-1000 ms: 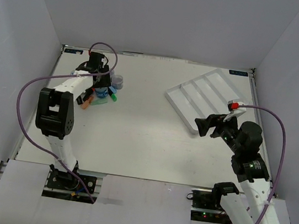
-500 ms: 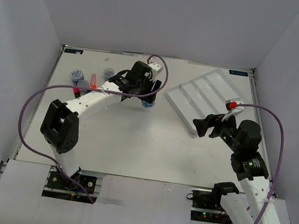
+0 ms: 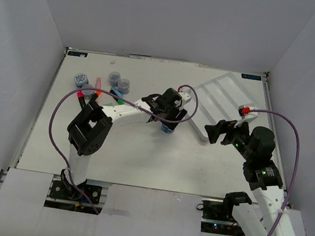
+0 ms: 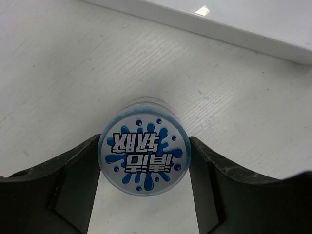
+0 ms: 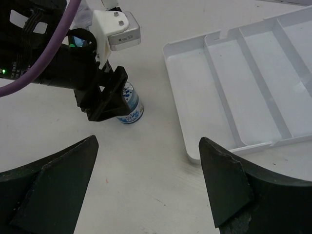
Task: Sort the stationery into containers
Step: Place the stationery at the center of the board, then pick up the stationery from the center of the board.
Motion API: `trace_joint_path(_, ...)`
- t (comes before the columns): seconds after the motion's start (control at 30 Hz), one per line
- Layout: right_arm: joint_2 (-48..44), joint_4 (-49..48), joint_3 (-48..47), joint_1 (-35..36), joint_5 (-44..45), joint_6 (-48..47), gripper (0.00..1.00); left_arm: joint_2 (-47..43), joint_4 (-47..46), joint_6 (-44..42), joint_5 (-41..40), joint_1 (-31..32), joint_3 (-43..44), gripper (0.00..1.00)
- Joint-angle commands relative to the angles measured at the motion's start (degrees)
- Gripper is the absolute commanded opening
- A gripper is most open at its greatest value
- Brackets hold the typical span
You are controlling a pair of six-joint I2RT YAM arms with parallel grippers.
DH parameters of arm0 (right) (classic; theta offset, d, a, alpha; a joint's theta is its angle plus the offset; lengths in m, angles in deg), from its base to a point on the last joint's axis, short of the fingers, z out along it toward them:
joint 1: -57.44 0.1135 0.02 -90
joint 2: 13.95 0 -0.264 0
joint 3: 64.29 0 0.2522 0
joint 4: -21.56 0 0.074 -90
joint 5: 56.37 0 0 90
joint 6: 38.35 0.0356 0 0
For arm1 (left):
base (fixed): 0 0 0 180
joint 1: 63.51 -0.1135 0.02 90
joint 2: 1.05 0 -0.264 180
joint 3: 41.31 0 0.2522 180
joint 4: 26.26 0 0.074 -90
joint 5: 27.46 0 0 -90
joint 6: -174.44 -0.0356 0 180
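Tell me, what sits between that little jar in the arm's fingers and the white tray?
Nothing: in the right wrist view only bare table separates the jar from the tray.

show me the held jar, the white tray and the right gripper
jar (image 4: 144, 152), left wrist view, lid centre
white tray (image 5: 197, 92), right wrist view, bare compartment floor
right gripper (image 5: 147, 141), right wrist view, midway between fingertips

bright, even light, soft shadows, sharp focus, small glare on the tray (image 4: 229, 17).
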Motion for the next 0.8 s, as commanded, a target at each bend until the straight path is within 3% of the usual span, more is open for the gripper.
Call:
trace_joint_path(0.0, 0.4, -1.3, 1.0, 0.2, 1.2, -0.9, 0.9, -3.5, -3.5, 1.2, -0.8, 0.0, -1.5, 0.64)
trace_joint_path(0.03, 0.7, -1.4, 1.0, 0.2, 1.5, -0.9, 0.9, -3.9, -3.5, 1.3, -1.2, 0.0, -2.1, 0.77)
trace_joint_path(0.13, 2.7, -1.0, -0.3, 0.2, 3.2, -1.0, 0.9, -6.1, -3.5, 2.0, -3.0, 0.0, -2.9, 0.98)
trace_joint_path(0.3, 11.2, 2.4, -6.1, 1.0, 3.3, -1.9, 0.94, -12.0, -4.0, 4.8, -3.6, -1.1, -3.6, 0.98)
trace_joint_path(0.43, 20.8, 8.3, -16.2, 6.7, 5.8, -3.1, 0.95, -19.6, -4.9, 8.3, -3.2, -5.4, -5.6, 0.98)
trace_joint_path(0.6, 29.2, 5.6, -19.2, 17.0, 12.2, -4.7, 0.9, -27.9, -4.2, 11.9, -2.0, -16.3, -13.5, 0.98)
trace_joint_path(0.77, 40.6, 5.7, -24.3, 21.9, 16.6, -6.7, 0.9, -39.4, -3.0, 12.4, -2.6, -23.9, -25.3, 0.98)
